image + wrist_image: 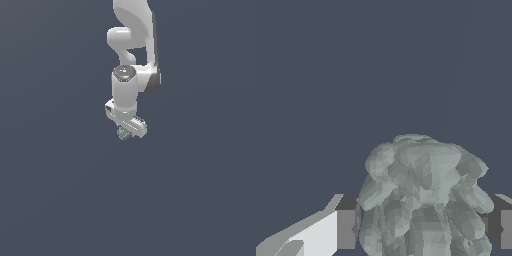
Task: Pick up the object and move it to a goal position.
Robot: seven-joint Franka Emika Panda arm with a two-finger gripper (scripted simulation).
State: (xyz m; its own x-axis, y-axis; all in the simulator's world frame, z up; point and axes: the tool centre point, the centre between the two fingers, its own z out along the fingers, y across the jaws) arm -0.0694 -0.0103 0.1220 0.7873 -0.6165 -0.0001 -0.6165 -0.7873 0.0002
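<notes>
1. Hanging down from the top edge of the exterior view, the white arm bent through its joints and ended in a white gripper set a little above the middle of the picture.
2. Below the gripper's crossbar in that view, the object showed as a tiny, lumpy, mottled grey-green and whitish bit, touching the underside of the gripper and far smaller than it.
3. Around the arm, the exterior view showed only a flat, dark slate-blue background, with no edge or shadow to tell whether the object rested on a surface or was off it.
4. The fingers themselves were too small and too hidden in the exterior view to make out singly; the object sat where they met.
5. Moving to the wrist view, the object filled the lower middle of the picture as a cluster of rounded, faceted lumps in pale grey-green.
6. On either side of it the wrist view showed the fingers, one as a white and dark grey block and the other as a dark block with a grey edge, each right against the object's flank.
7. The jaws stood closed in on the object, gripping it between them, with no gap visible at either side.
8. Beyond the object, the wrist view held the same plain dark slate-blue.
</notes>
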